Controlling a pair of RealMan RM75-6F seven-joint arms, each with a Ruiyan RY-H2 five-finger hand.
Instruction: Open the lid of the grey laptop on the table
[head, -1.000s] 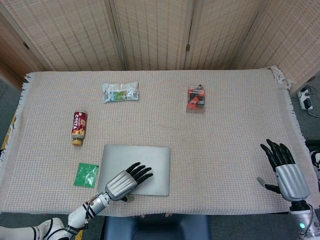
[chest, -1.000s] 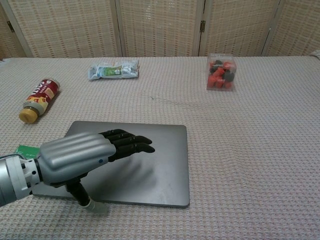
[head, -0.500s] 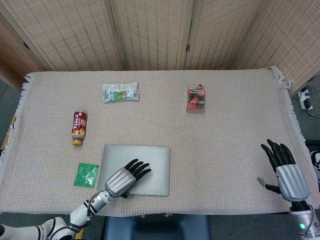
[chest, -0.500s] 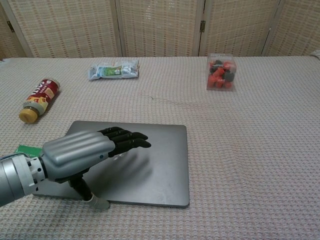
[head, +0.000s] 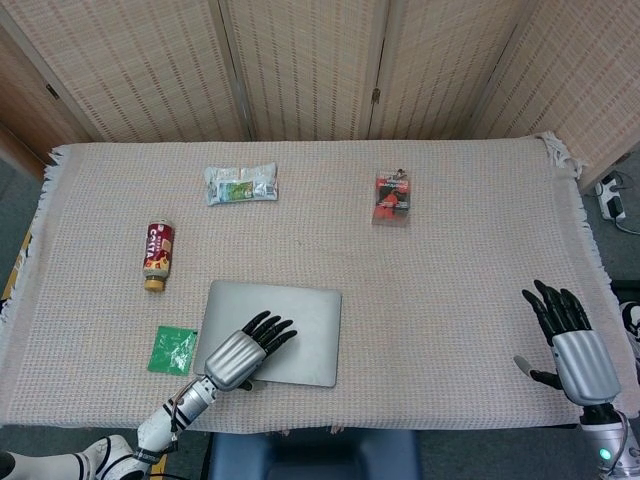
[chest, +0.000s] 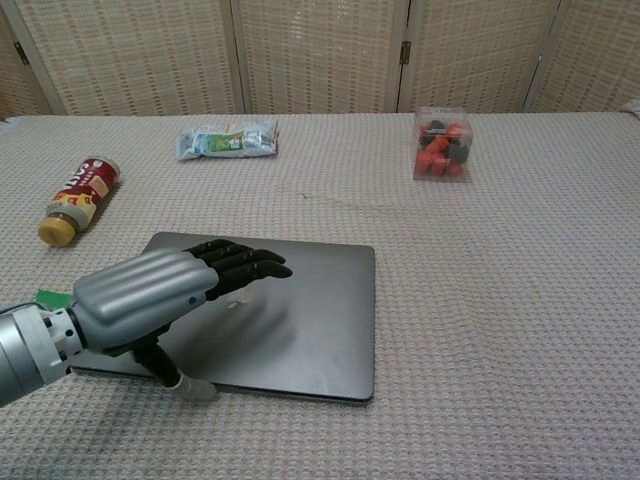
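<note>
The grey laptop (head: 285, 325) lay near the front edge of the desk (head: 450, 260), left of the middle. Its plain matte lid had rounded corners. In the chest view the front edge looked slightly raised, but this was unclear.

The head view looks almost straight down from high above, taking in the whole cloth-covered surface (head: 450, 300) out to the folding screens at its far edge. The chest view sits low at the near edge, facing forward across the cloth at a shallow angle, much closer. Both views share the grey laptop (head: 285, 325) (chest: 300, 320), the left hand (head: 240, 355) (chest: 150, 300) and the far objects.
</note>
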